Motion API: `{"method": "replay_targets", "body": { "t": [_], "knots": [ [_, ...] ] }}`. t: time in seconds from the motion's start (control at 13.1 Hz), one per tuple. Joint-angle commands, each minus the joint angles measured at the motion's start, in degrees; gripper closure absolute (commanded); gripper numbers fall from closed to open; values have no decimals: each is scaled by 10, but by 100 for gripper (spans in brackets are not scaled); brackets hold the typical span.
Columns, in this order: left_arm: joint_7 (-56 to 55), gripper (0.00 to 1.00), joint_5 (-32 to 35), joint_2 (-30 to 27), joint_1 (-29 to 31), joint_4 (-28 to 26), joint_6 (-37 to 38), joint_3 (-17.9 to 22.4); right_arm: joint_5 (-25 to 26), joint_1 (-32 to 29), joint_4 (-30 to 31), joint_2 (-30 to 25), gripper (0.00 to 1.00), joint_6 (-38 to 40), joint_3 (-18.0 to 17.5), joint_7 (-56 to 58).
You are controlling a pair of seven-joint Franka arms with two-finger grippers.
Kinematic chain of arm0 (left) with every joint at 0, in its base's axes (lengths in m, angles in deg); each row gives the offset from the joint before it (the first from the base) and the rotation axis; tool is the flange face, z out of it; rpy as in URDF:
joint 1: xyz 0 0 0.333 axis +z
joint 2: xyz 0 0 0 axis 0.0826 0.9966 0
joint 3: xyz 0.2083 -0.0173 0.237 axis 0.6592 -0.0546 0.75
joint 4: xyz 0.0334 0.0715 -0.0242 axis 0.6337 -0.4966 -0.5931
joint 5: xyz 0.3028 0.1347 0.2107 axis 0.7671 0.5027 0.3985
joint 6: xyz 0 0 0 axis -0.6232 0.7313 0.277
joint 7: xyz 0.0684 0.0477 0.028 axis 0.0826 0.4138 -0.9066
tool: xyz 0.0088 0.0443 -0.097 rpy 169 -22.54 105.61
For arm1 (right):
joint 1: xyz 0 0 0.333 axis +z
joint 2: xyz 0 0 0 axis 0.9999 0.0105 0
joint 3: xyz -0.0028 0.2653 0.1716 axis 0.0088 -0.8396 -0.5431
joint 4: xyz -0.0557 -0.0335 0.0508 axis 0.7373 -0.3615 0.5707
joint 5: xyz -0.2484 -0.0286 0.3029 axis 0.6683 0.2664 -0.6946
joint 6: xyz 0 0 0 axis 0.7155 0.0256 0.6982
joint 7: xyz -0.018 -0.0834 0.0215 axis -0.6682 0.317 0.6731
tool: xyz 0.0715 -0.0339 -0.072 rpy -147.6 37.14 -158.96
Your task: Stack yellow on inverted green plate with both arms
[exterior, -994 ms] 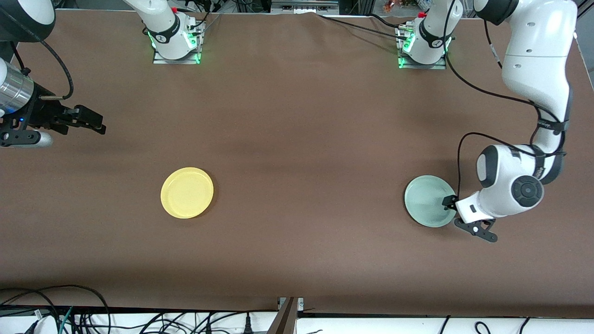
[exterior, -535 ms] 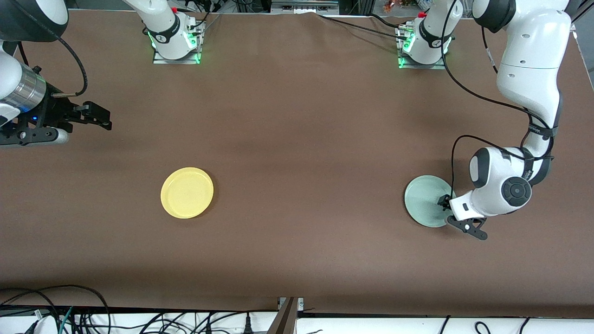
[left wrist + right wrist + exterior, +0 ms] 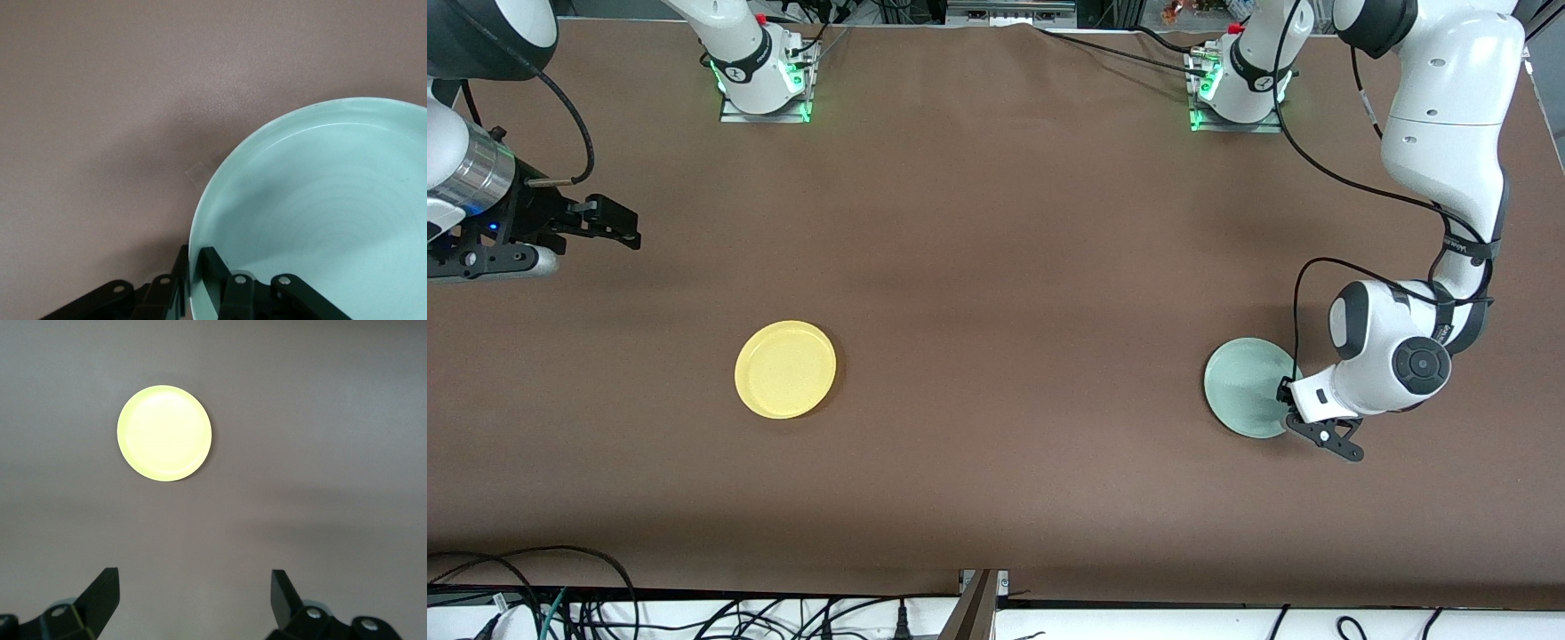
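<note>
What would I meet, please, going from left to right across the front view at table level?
right gripper, open, over the right arm's end of the table → yellow plate → green plate → left gripper, shut on the green plate's rim.

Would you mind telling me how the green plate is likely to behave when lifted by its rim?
The green plate looks thin and plastic, so probably light and stiff. The left hand pinches only its rim, so it may sag or pivot. Its glossy surface could slip.
</note>
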Motion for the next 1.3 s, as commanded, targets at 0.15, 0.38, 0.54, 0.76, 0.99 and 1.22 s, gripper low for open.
{"method": "replay_targets", "body": {
  "t": [0.15, 0.38, 0.54, 0.76, 0.99, 1.22],
  "knots": [
    [8, 100, -4, -31, -5, 9, 39, -2, 7, -3, 0, 2, 0, -15, 2, 2],
    [5, 100, 5, -34, -24, 89, 164, -1, 9, 0, -7, 3, 0, -15, 1, 3],
    [-7, 100, 54, -34, -58, 149, 245, 3, 4, -2, -7, 6, 0, -13, 1, 3],
    [-65, 100, 146, -34, -121, 197, 324, 4, 3, -2, -7, 6, 0, -13, 2, 1],
    [-137, 100, 261, -34, -196, 215, 371, 5, 2, -6, -7, 6, 0, -11, 5, 1],
    [-221, 100, 396, -33, -285, 215, 434, 5, 5, -6, -2, 13, 0, -8, 4, 2]
  ]
}}
